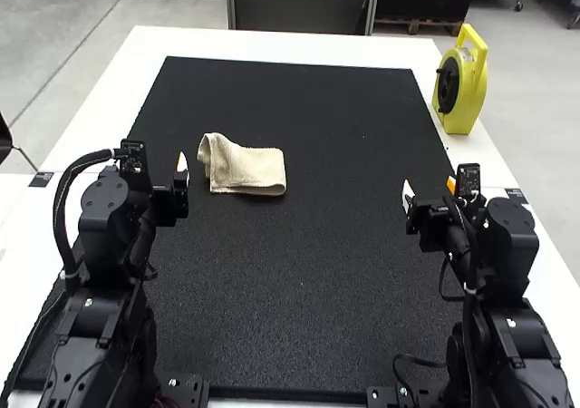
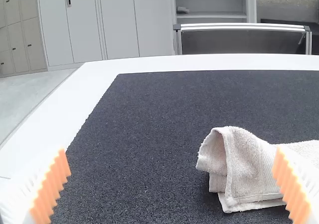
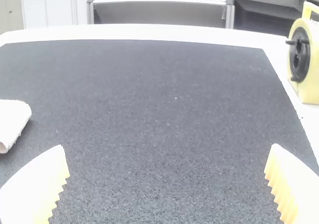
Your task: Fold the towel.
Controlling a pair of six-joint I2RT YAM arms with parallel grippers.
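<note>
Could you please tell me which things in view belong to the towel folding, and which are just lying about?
For the job:
- towel, partly folded, one end raised
- mat beneath it
- left gripper, fingers apart
- right gripper, fingers apart

Just lying about:
- yellow reel, upright at the table's right side
</note>
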